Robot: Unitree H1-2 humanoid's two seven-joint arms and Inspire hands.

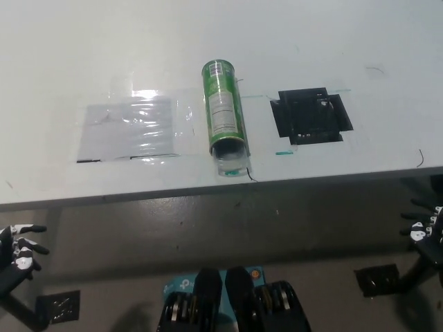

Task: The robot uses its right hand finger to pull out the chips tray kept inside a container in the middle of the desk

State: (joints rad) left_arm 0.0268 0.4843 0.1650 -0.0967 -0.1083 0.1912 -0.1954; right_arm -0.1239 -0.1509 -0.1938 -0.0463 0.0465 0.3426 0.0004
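Observation:
A green chips container [223, 107] lies on its side in the middle of the white desk [208, 41], its open mouth toward the desk's front edge. A clear tray end [230, 162] sticks a little out of that mouth. My black right hand [423, 232] hangs below the desk edge at the far right, well away from the can, fingers apart and holding nothing. My left hand [21, 247] rests low at the far left, also below the desk edge, fingers apart and empty.
A clear plastic sheet [128, 130] is taped flat on the desk left of the can. A black square patch [311, 114] lies to the can's right. The desk's front edge [208, 190] runs across the picture, with grey floor beneath.

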